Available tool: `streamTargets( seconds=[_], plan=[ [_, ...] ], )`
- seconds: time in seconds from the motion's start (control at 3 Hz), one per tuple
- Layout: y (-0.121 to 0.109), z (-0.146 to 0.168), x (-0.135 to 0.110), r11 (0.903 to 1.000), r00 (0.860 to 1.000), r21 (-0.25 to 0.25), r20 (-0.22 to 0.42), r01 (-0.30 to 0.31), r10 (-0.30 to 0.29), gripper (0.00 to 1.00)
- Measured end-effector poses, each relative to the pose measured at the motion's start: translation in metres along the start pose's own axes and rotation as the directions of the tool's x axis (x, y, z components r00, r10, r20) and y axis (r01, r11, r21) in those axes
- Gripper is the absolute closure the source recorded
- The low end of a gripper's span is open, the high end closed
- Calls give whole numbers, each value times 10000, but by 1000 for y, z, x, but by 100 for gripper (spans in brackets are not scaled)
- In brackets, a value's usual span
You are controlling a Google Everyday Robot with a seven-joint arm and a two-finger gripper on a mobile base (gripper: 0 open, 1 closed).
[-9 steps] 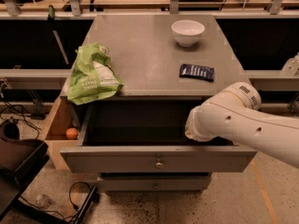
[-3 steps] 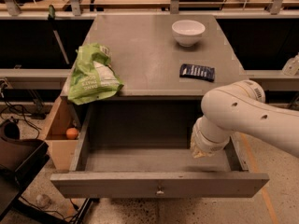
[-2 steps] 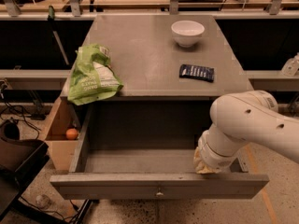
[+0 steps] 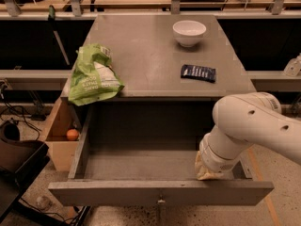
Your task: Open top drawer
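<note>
The top drawer (image 4: 160, 192) is pulled far out from under the grey table (image 4: 141, 55). Its flat grey front carries one small round metal knob (image 4: 161, 201), and its deep grey box is empty inside. My gripper (image 4: 207, 172) hangs on the white arm (image 4: 254, 126) and reaches down into the drawer's right front corner, just behind the front panel. The arm and wrist partly cover the fingers. The lower drawers are hidden beneath the open one.
On the table top stand a white bowl (image 4: 189, 33), a dark blue snack packet (image 4: 198, 72) and a crumpled green chip bag (image 4: 94, 76) at the left front edge. A pale wooden box (image 4: 59, 131) with an orange ball (image 4: 72, 134) stands left of the drawer.
The drawer has come much farther out than three seconds ago. My arm has moved outward with the drawer's right front corner.
</note>
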State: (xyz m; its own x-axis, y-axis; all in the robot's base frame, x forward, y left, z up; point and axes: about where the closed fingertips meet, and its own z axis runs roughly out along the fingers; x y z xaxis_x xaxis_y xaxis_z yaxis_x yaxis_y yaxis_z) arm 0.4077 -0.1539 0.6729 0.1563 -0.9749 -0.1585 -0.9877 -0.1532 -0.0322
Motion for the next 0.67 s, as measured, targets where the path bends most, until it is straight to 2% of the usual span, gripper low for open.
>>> streamTargets(
  seconds=[0.33,0.67],
  plan=[
    [33,2,-3,9976,9989,-683,463,-76,108,100],
    [32,2,-2,9976,9989,-683,462,-76,108,100]
  ],
)
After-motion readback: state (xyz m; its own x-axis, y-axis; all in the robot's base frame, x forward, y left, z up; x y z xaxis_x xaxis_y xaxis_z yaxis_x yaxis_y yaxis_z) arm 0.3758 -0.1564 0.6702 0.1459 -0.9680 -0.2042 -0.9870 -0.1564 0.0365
